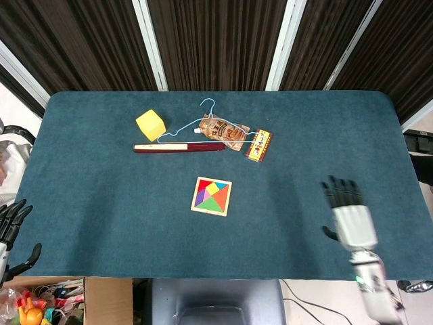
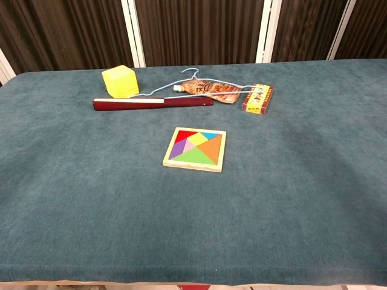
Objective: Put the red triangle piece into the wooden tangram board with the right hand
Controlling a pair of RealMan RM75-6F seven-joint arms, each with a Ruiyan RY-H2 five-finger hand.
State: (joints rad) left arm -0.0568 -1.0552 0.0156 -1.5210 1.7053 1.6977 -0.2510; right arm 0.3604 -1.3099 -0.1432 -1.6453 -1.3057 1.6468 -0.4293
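A: On the tabletop [image 1: 101, 169], mid-field: wooden tangram board [image 2: 195, 149], lying flat. Red triangle piece [image 2: 187, 135] seated in its upper left corner, flush among the other coloured pieces.

B: Right robot hand [image 1: 349, 215]?

A: Well apart from the board, near the tabletop's front right edge. Fingers spread and straight, holding nothing. Seen only in head view.

B: Left robot hand [image 1: 9, 229]?

A: Over the tabletop's front left corner, fingers apart, empty.

B: Further back?

A: Yellow cube [image 2: 120, 81], dark red stick [image 2: 152, 103], blue hanger [image 2: 181, 83], brown pouch [image 2: 208, 89], small printed box [image 2: 258, 98].
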